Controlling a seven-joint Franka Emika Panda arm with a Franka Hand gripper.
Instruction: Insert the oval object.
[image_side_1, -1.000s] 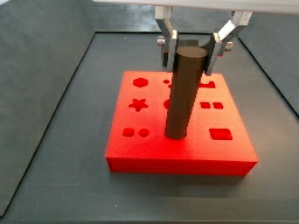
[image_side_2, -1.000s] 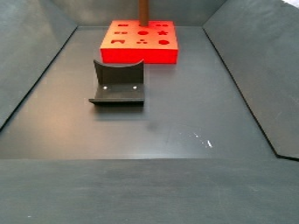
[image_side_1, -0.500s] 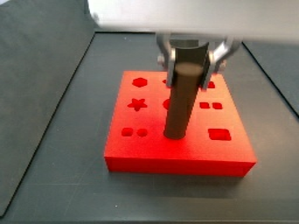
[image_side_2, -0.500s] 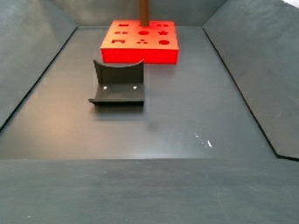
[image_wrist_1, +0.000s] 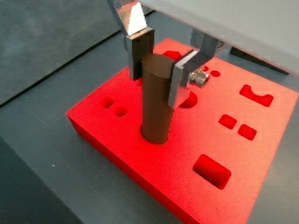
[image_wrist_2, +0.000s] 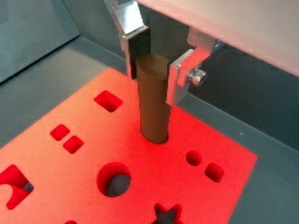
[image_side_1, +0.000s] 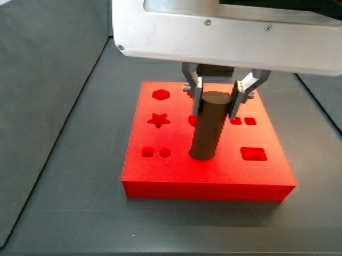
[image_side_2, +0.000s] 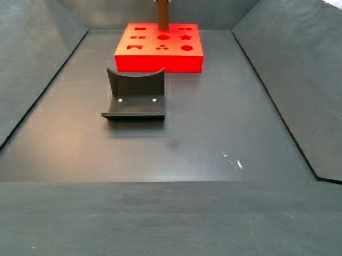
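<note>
Gripper (image_wrist_1: 162, 63) plates clamp the oval object (image_wrist_1: 155, 101), which we see standing upright with its foot in a hole of the red block (image_wrist_1: 128, 144). We can read no writing anywhere.

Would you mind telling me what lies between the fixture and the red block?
Only bare dark floor lies between the fixture and the red block, seen in a side view. The end effector is above the block.

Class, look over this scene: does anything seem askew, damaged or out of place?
Nothing stands out. The peg stands upright in the red block, with the gripper around its top. The fixture sits apart on the floor.
</note>
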